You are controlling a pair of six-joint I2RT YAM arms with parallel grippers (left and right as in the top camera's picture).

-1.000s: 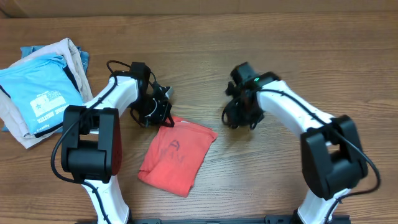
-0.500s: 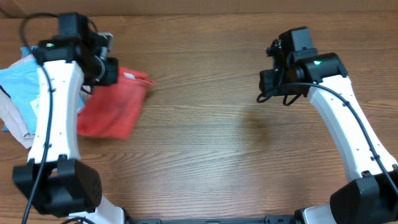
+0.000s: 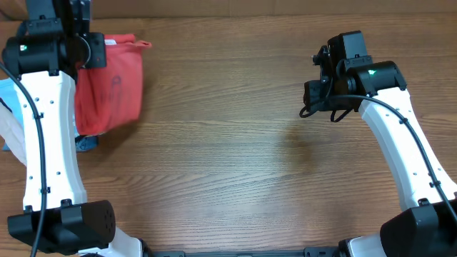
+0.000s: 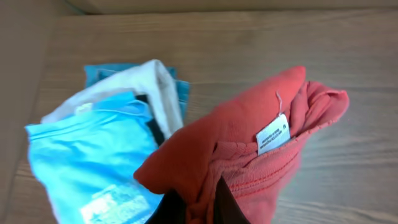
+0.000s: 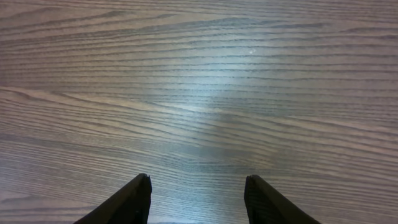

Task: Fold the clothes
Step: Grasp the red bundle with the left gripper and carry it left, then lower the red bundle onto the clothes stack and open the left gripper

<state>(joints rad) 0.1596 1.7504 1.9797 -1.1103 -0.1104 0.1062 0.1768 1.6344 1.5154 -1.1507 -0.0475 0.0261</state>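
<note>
The folded coral-red T-shirt [image 3: 108, 86] hangs from my left gripper [image 3: 87, 51] at the table's far left. In the left wrist view the gripper [image 4: 198, 202] is shut on a fold of the shirt [image 4: 236, 146], and its small white tag [image 4: 272, 133] shows. The shirt is held in the air above the pile of other garments. Its chest lettering is barely visible. My right gripper [image 3: 319, 100] is open and empty over bare wood at the right; its fingers [image 5: 198, 198] are spread apart.
A light blue printed T-shirt [image 4: 87, 165] lies on beige [image 4: 152, 81] and denim folded garments under the held shirt, at the table's left edge [image 3: 7, 107]. A beige wall runs along the back [image 3: 285, 7].
My left arm has carried the red shirt from the table's middle up and left to over the garment pile. My right arm has pulled back to the right and raised.
</note>
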